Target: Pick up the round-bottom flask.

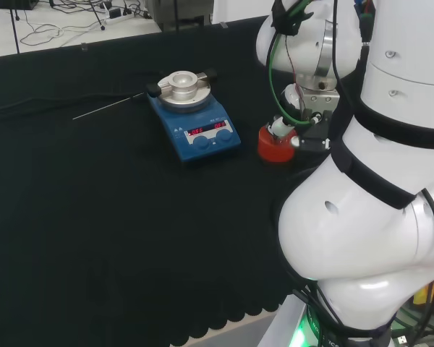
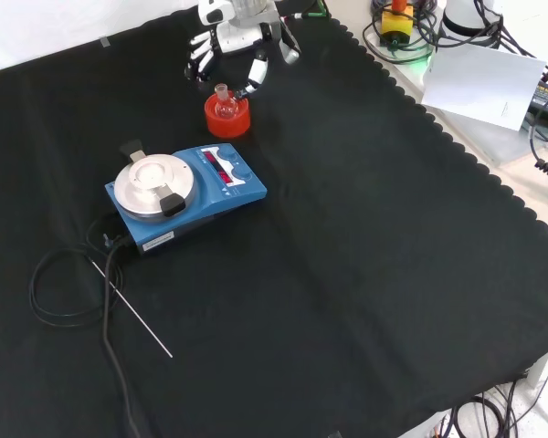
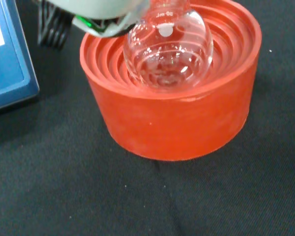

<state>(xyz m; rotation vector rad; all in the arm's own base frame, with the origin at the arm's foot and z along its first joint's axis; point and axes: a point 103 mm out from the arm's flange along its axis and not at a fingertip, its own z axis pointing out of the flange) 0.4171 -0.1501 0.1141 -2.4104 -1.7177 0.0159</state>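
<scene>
A small clear round-bottom flask [image 2: 223, 99] sits upright in a red ribbed stand [image 2: 226, 117] near the far edge of the cloth in the front view. The hand [image 2: 236, 44] hangs just beyond and above it, fingers [image 2: 256, 73] spread and relaxed, reaching down beside the flask's neck without closing on it. In the head view the flask [image 1: 281, 127] and stand [image 1: 274, 147] sit left of the arm's links, with the hand [image 1: 315, 134] close at their right. In the wrist view, the flask's bulb [image 3: 168, 46] rests in the stand [image 3: 177, 118].
A blue stirrer plate [image 2: 187, 196] with a round metal top stands close to the stand, also in the head view [image 1: 195, 123]. A thin metal rod [image 2: 132, 310] and a coiled black cable [image 2: 64, 283] lie beside it. White paper [image 2: 489, 82] lies off the cloth.
</scene>
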